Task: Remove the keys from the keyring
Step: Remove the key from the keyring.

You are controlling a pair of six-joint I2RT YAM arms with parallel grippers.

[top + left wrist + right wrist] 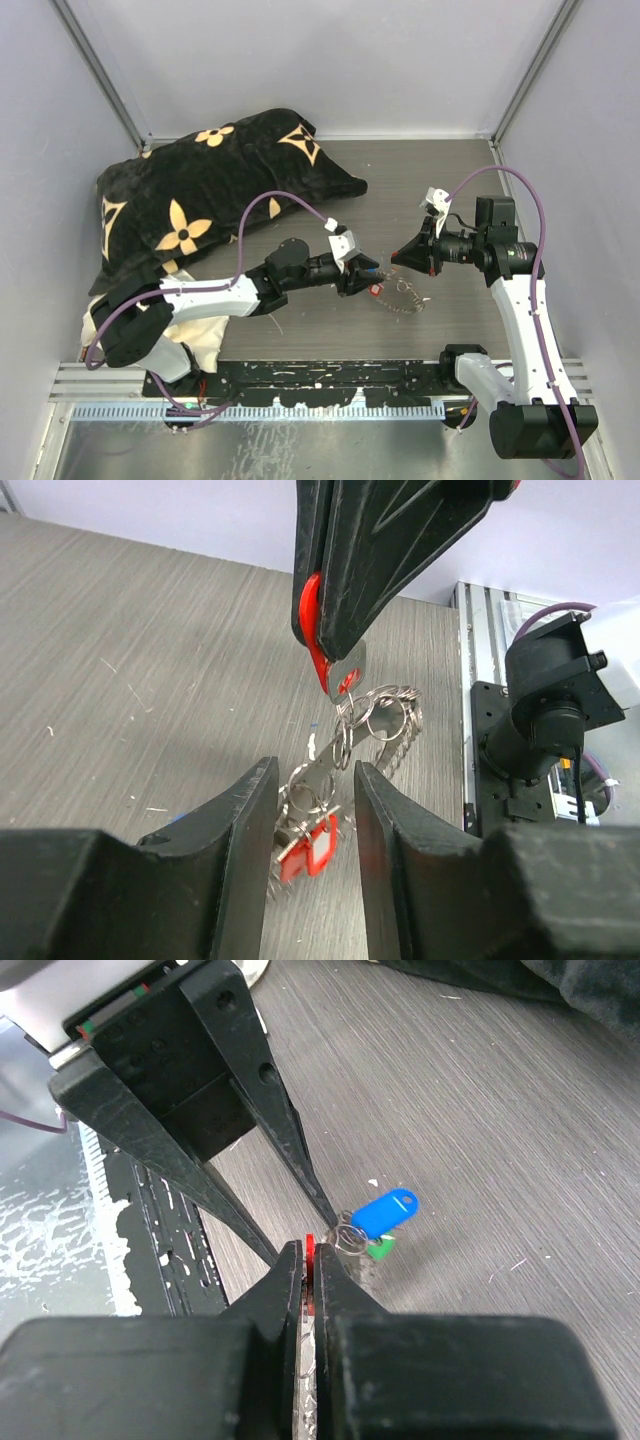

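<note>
Peering down the left wrist view, I see the left pincer (315, 775) partly spread, its fingers (240, 820) standing either side of the bunch of keys (305, 795). I cannot tell whether either finger touches the bunch. A red tag (310, 850) hangs low in the gap between them.

Just beyond those tips the right pincer (322, 660) hangs from above, pressed together on a silver key (345, 675) whose blade pokes out below its tips. Small rings run from that key down to the bunch. The keyring (403, 735) hangs between the left pincer's fingers, well above the table (150, 660).

From the right wrist, a blue tag (385, 1213) and a green one (380, 1250) sit just ahead of the right pincer's closed tips, and the left pincer's fingers crowd in from the upper left. A black pillow (200, 190) lies well behind the left pincer.
</note>
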